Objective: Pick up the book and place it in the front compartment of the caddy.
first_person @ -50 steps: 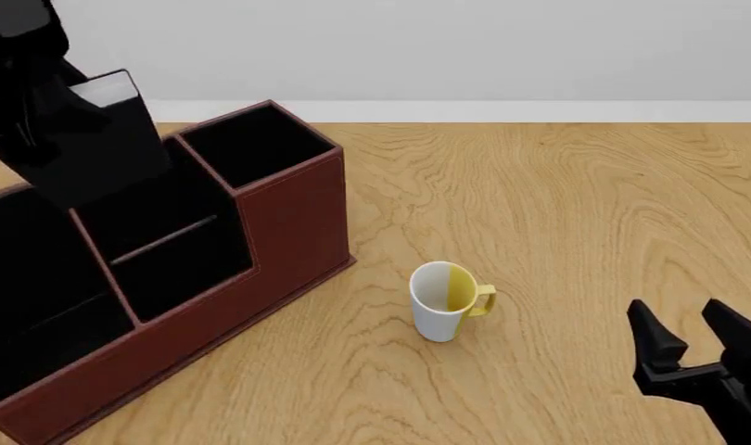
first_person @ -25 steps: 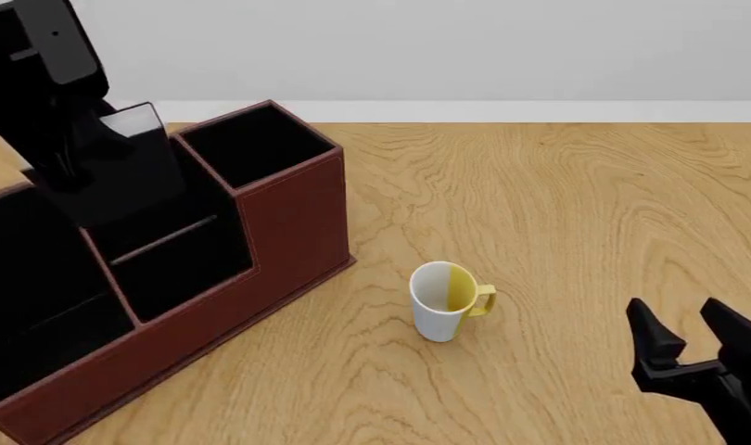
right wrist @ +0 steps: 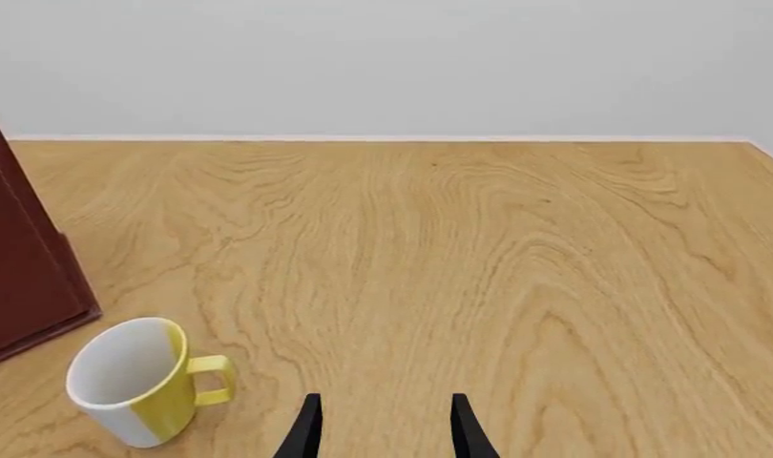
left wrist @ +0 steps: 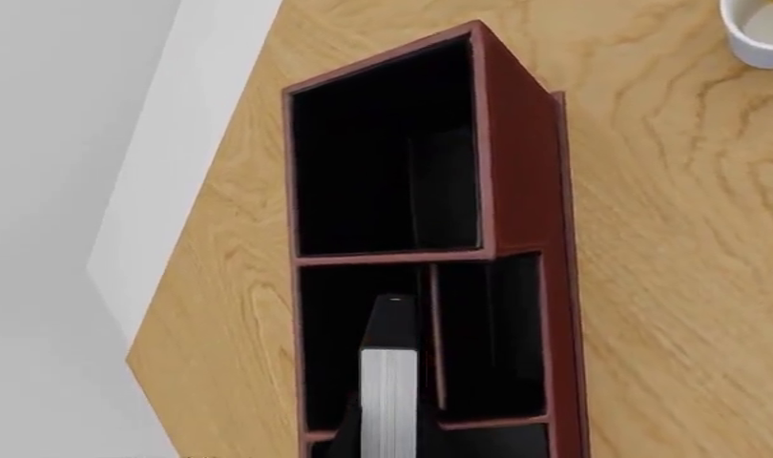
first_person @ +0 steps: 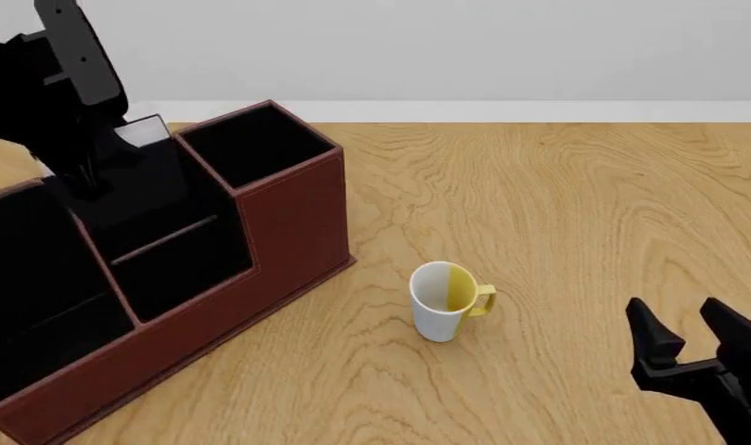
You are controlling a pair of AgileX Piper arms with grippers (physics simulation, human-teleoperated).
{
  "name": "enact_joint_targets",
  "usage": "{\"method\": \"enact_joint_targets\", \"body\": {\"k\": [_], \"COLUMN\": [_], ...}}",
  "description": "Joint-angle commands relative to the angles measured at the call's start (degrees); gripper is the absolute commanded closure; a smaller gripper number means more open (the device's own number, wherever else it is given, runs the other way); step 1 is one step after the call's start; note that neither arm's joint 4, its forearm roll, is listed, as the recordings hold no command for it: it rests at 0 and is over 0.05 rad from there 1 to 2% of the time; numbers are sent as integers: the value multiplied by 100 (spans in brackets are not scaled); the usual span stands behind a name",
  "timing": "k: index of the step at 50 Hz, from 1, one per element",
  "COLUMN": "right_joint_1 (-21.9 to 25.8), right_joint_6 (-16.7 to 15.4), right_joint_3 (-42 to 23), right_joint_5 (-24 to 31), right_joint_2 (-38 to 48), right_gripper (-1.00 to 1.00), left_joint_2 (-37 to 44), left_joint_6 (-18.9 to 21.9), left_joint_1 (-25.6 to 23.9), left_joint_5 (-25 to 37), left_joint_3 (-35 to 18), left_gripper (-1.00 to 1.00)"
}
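Observation:
The dark red-brown caddy (first_person: 295,218) stands at the left of the table and also shows in the left wrist view (left wrist: 520,134). My left gripper (first_person: 101,165) is shut on the black book (first_person: 153,171), held upright with its white page edges (left wrist: 389,396) toward the wrist camera. The book's lower part is down inside the caddy's middle section, on the far side of the thin divider (first_person: 165,238). My right gripper (first_person: 691,338) is open and empty, low at the front right, and its fingertips (right wrist: 307,429) show in the right wrist view.
A white-and-yellow mug (first_person: 448,298) stands upright right of the caddy, and also shows in the right wrist view (right wrist: 138,380). The caddy's tall back compartment (first_person: 254,144) is black inside. The wall edge runs along the table's far side.
My left gripper has moved the book down and a little right, sinking it into the caddy's middle section. The right arm and the mug have not moved.

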Motion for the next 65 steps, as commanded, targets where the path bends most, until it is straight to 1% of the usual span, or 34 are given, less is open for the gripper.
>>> {"method": "enact_joint_targets", "body": {"k": [1,2,5,7,10,15,17,19,22,25,31,32,34,37,38,39,40,41,42,45,47,49,50,51,52,54,56,57,58,59,62,63,64,65], "right_joint_1": [-19,-15,-11,-14,-12,-20,-17,-21,-29,-20,-37,-38,-38,-40,-35,-31,-31,-39,-37,-52,-40,-45,-45,-49,-55,-47,-55,-55,-59,-75,-79,-76,-76,-80], "right_joint_6": [-23,-27,-41,-45,-44,-42,-47,-47,-40,-47,-38,-34,-39,-40,-50,-50,-50,-47,-47,-39,-59,-61,-61,-57,-56,-69,-67,-67,-68,-69,-65,-72,-72,-67], "right_joint_3": [0,0,0,0,0,0,0,0,0,0,0,0,0,0,0,0,0,0,0,0,0,0,0,0,0,0,0,0,0,0,0,0,0,0], "right_joint_5": [-49,-71,-112,-135,-241,-261,-303,-303,-294,-334,-358,-354,-350,-377,-407,-465,-475,-467,-441,-471,-453,-455,-458,-474,-466,-429,-380,-372,-369,-341,-326,-345,-349,-384], "right_joint_2": [60,89,138,169,291,319,366,369,359,404,419,415,407,442,476,538,547,537,507,547,522,529,533,549,538,500,450,443,438,407,390,415,418,464], "right_gripper": [-100,-100,-100,-100,-100,-100,-100,-100,-100,-100,-100,-100,-100,-100,-100,-100,-100,-100,-100,-100,-100,-100,-100,-100,-100,-100,-100,-100,-100,-100,-100,-100,-100,-100], "left_joint_2": [143,143,121,153,162,239,310,315,329,359,342,397,432,438,420,444,444,444,469,470,511,517,517,533,519,586,555,554,593,576,634,649,649,665], "left_joint_6": [63,140,140,58,77,47,110,23,8,128,150,225,111,291,127,240,240,111,202,263,215,320,320,227,303,233,372,372,237,345,226,344,344,154], "left_joint_1": [114,159,136,96,100,92,170,121,109,177,137,216,184,252,150,201,201,125,184,207,201,247,248,225,245,269,294,294,260,279,257,312,313,234], "left_joint_5": [-352,-445,-480,-499,-562,-626,-712,-665,-745,-853,-901,-942,-991,-1087,-1023,-1143,-1145,-1099,-1156,-1183,-1205,-1288,-1288,-1231,-1259,-1282,-1357,-1358,-1349,-1395,-1394,-1468,-1469,-1436], "left_joint_3": [54,179,321,278,390,368,378,367,392,479,514,554,451,645,602,623,625,557,598,692,631,697,697,634,704,616,815,817,733,825,725,830,832,732], "left_gripper": [100,100,100,100,100,100,100,100,100,100,100,100,100,100,100,100,100,100,100,100,100,100,100,100,100,100,100,100,100,100,100,100,100,100]}}
